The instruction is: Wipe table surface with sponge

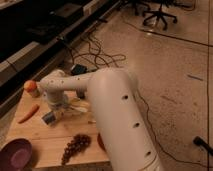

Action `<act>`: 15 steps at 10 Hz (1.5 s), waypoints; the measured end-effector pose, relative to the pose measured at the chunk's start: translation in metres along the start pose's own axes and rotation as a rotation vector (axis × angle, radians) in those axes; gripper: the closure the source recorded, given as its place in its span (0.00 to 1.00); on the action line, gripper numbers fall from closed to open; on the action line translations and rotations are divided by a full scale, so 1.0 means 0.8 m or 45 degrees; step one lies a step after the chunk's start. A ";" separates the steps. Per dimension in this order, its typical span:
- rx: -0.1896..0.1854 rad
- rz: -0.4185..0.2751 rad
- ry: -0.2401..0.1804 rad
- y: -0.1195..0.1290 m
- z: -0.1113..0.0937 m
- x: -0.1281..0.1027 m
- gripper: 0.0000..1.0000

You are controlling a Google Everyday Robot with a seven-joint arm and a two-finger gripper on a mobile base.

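No legible text, labels, numbers or signs on anything visible.

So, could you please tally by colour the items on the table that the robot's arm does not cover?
Orange: 2, the carrot and the round orange item.
Purple: 1, the bowl.
Dark: 1, the grapes.
Blue-grey: 1, the sponge, held by the gripper against the table surface.
Total: 5.
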 end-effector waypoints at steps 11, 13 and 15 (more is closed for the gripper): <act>-0.126 -0.213 0.018 0.019 0.052 -0.115 1.00; -0.121 -0.216 0.019 0.043 0.052 -0.128 1.00; -0.114 -0.176 0.030 0.075 0.044 -0.114 1.00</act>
